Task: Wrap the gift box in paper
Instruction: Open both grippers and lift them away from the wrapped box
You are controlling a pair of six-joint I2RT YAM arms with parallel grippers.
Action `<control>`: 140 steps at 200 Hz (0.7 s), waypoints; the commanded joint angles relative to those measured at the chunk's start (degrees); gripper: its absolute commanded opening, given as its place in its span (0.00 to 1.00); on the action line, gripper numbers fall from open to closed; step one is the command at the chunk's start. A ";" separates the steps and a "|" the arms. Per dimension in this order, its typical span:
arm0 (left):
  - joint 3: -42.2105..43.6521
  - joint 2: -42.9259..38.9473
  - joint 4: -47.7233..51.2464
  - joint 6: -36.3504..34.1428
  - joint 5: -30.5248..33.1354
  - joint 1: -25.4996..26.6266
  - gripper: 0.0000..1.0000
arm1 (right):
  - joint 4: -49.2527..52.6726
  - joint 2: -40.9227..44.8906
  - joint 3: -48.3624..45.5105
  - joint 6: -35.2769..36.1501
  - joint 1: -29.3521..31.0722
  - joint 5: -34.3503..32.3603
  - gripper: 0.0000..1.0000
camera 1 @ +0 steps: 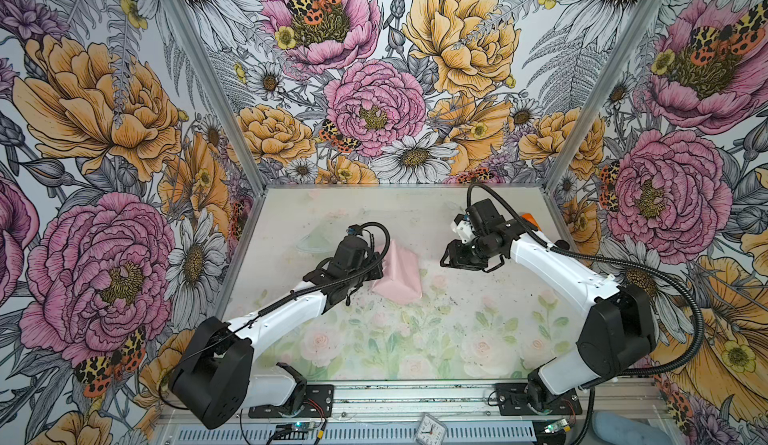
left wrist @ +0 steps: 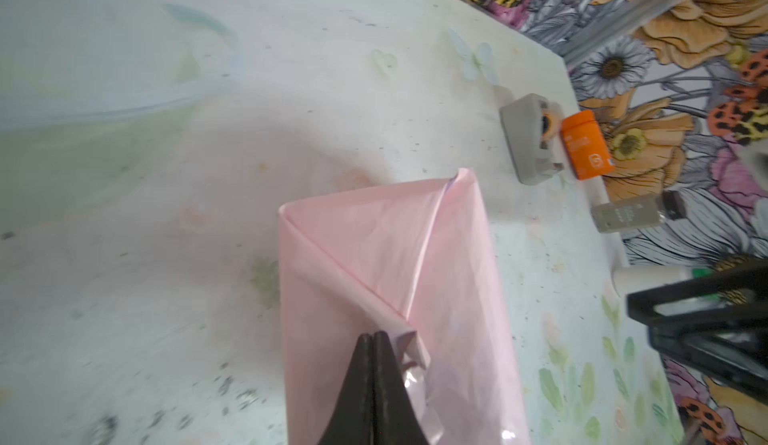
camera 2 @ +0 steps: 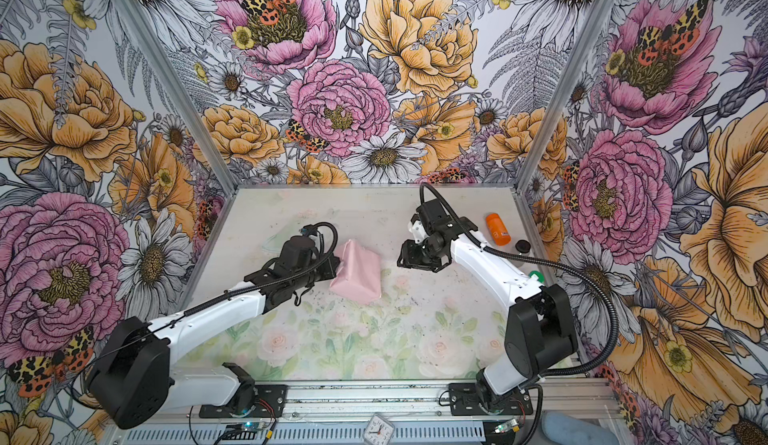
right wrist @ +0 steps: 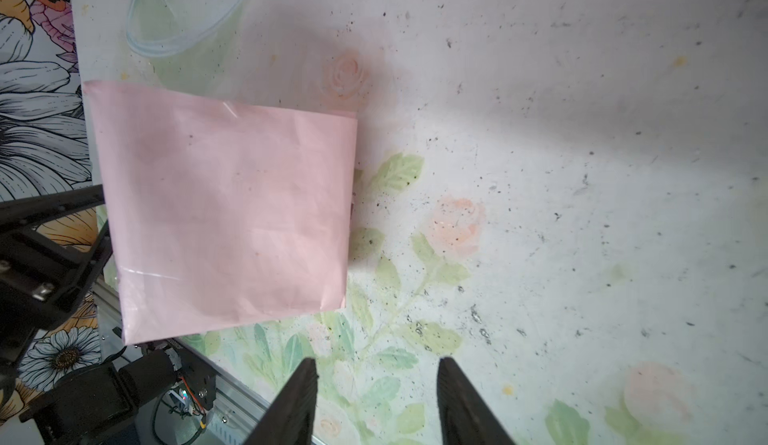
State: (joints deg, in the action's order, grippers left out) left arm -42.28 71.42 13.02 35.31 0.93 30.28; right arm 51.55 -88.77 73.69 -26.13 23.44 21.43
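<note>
Nearest, along the bottom edge of both top views, the arm bases sit on a metal rail (camera 1: pixel 415 397). Beyond them, mid-frame, the paper (camera 1: pixel 400 274) is held up pale pink side out, folded into a parcel above the rose-printed table mat (camera 1: pixel 415 339). The gift box is hidden inside it. The parcel's long axis runs roughly up the frame, slightly tilted.

The left gripper (left wrist: pixel 374 336) is much the nearer. Its fingers are closed on the end of a folded flap at the parcel's left side. The right gripper (right wrist: pixel 378 362) hangs apart on the parcel's right, fingers spread and empty. Carrying the parcel by that flap looks like the left arm's job.

Farther back at the right sit a grey tape dispenser (left wrist: pixel 528 139) and an orange bottle (camera 2: pixel 497 229), then the floral walls (camera 1: pixel 374 90).
</note>
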 commanded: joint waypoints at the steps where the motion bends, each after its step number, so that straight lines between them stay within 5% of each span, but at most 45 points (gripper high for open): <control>1: -0.60 -8.49 12.38 0.52 3.69 -5.08 0.41 | -1.67 0.88 2.98 -0.72 0.67 -0.92 0.52; 19: -0.79 -14.33 15.42 1.25 2.35 -9.94 0.62 | -2.06 0.64 3.44 -0.68 1.06 -1.01 0.54; 74: 4.29 -11.66 13.31 2.37 -4.55 -15.05 0.86 | -4.28 -0.37 2.84 -1.54 2.24 -0.25 0.56; 104: 5.72 -5.09 3.25 3.47 -9.91 -12.40 0.86 | -5.01 0.63 1.61 -1.77 1.92 -1.06 0.56; 140: 1.89 4.24 -3.60 4.79 -8.37 -3.00 0.86 | -6.19 4.02 -1.93 -2.42 -1.28 -1.39 0.57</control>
State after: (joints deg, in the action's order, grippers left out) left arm -36.88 71.29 17.47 38.89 -5.82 22.02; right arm 46.94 -88.47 74.00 -27.55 24.43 20.99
